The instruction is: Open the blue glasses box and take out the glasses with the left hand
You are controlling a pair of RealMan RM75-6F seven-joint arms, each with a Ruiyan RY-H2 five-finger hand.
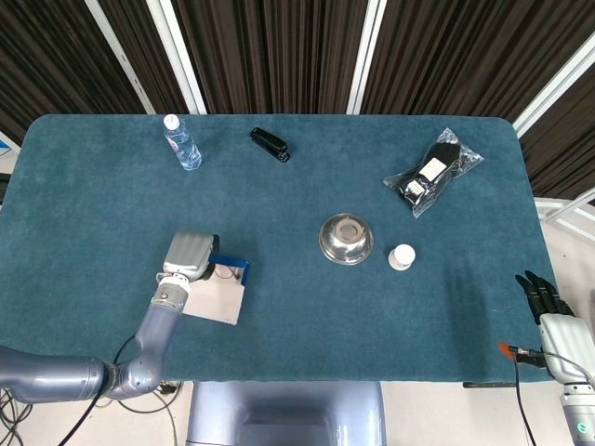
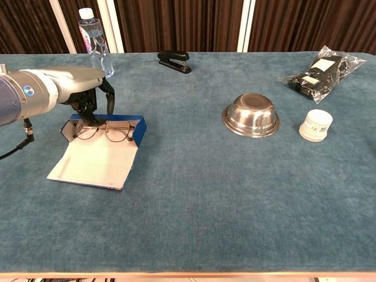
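- Head view: left hand (image 1: 191, 255) covers most of the glasses (image 2: 111, 130); grip cannot be judged.
- Chest view: fingertips (image 2: 94, 121) meet the frame, contact unclear.
- Right hand (image 1: 548, 307) at table edge, arm cut off by frame.
- White jar (image 2: 315, 124) label unreadable.
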